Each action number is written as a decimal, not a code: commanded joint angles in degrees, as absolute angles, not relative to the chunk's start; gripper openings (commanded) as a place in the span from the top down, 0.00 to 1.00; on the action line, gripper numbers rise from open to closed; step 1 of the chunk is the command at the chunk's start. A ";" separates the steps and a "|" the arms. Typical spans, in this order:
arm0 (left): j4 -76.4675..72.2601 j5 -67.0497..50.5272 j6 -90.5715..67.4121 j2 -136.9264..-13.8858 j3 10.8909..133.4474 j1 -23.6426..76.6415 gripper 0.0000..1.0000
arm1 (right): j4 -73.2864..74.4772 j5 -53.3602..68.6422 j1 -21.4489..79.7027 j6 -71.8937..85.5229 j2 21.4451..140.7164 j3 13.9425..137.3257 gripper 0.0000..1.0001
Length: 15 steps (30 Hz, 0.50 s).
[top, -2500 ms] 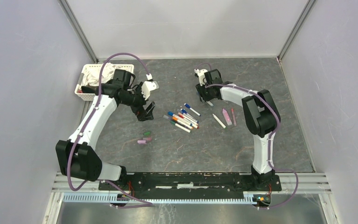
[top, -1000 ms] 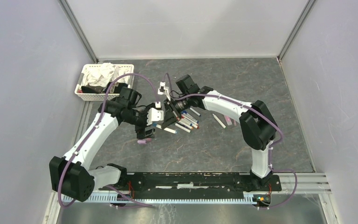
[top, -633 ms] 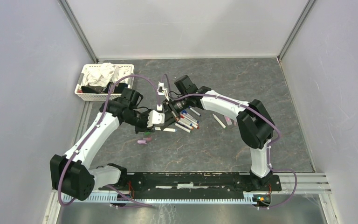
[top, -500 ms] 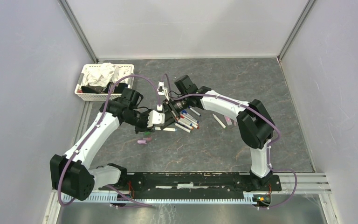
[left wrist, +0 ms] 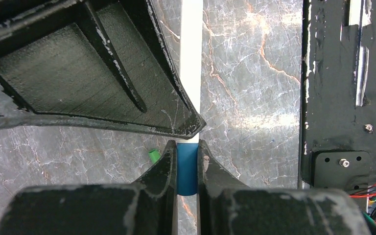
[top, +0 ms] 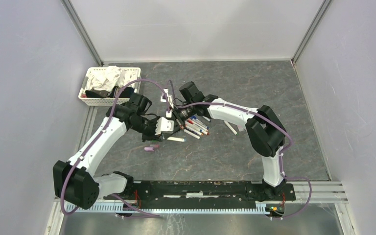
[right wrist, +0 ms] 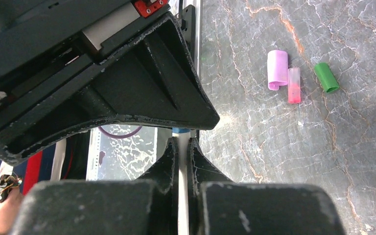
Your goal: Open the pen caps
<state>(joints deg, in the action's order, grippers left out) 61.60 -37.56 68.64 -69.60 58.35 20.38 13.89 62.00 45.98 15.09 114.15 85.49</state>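
The grey table (top: 235, 156) carries both arms, meeting near its middle. The left gripper (left wrist: 187, 147) is clenched on the blue cap (left wrist: 187, 171) of a white pen (left wrist: 191, 63). The right gripper (right wrist: 181, 144) pinches that pen's barrel just beyond. A purple cap (right wrist: 277, 69), pink cap (right wrist: 293, 85) and green cap (right wrist: 326, 77) lie loose nearby.

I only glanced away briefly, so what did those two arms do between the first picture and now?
Both arms swung in to meet mid-table. The left claw, open a second ago, closed on the blue cap of the white pen that the right claw grips by its barrel. The basket and loose caps stayed put.
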 commanded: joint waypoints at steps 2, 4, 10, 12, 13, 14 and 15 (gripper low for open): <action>63.25 -33.34 71.06 -70.08 59.95 20.26 0.98 | 17.16 60.94 44.19 10.85 110.46 82.40 1.00; 64.16 -31.21 72.81 -70.41 59.85 19.43 0.98 | 20.26 59.01 43.27 7.76 108.89 79.88 1.00; 66.04 -27.37 78.43 -72.09 61.17 14.34 0.98 | 21.57 56.91 40.77 3.71 104.17 70.74 1.00; 65.84 -26.35 79.60 -72.89 61.70 12.81 0.98 | 20.88 56.79 39.80 3.53 102.70 68.40 1.00; 65.75 -26.17 80.11 -73.28 61.87 12.08 0.98 | 21.00 56.70 39.31 3.12 102.04 67.68 1.00; 65.66 -26.05 80.45 -73.64 62.25 11.44 0.98 | 21.23 56.62 38.93 2.72 101.59 67.13 1.00; 65.46 -26.02 80.64 -74.00 62.50 10.89 0.98 | 21.64 56.32 38.49 2.29 101.19 66.69 1.00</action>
<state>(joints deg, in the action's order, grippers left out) 63.94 -29.78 75.66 -72.77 59.68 12.58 18.41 57.43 40.27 5.67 104.20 68.55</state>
